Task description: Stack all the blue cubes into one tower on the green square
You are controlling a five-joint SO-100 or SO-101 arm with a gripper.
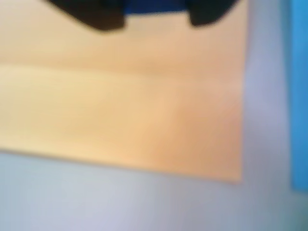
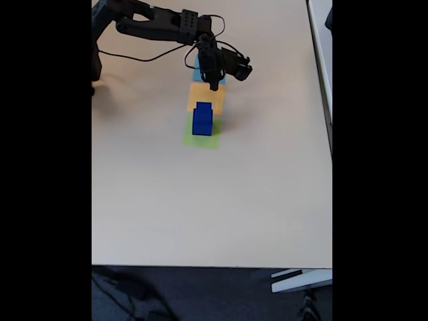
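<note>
In the fixed view the tower (image 2: 202,118) of blue cubes stands on the green square (image 2: 200,140), which sits near the middle of the table (image 2: 167,200); the stack looks two or three cubes tall, though the steps are too small to count with confidence. At twelve o'clock from the green square lies the orange square (image 2: 205,95), and beyond that, again at twelve o'clock, a light-blue square (image 2: 199,70) mostly hidden under the arm (image 2: 160,27). The gripper (image 2: 214,83) hangs over the orange square, pointing down, just at one o'clock from the top of the tower. In the wrist view its two dark fingertips (image 1: 103,19) frame a strip of dark blue (image 1: 155,6) at the top edge, so it appears to be closed around a blue cube, though the blur leaves that short of certain; the orange patch (image 1: 144,120) spreads below it and the light-blue one (image 1: 299,96) runs along the three o'clock edge. If a cube is held, the danger lies in the approach: coming across too low towards six o'clock could knock the top cube sideways, and an off-centre or tilted release could send the piece sliding off. Opening the fingers wide beside the stack could also nudge it, and a cable (image 2: 144,57) trails near the arm.
</note>
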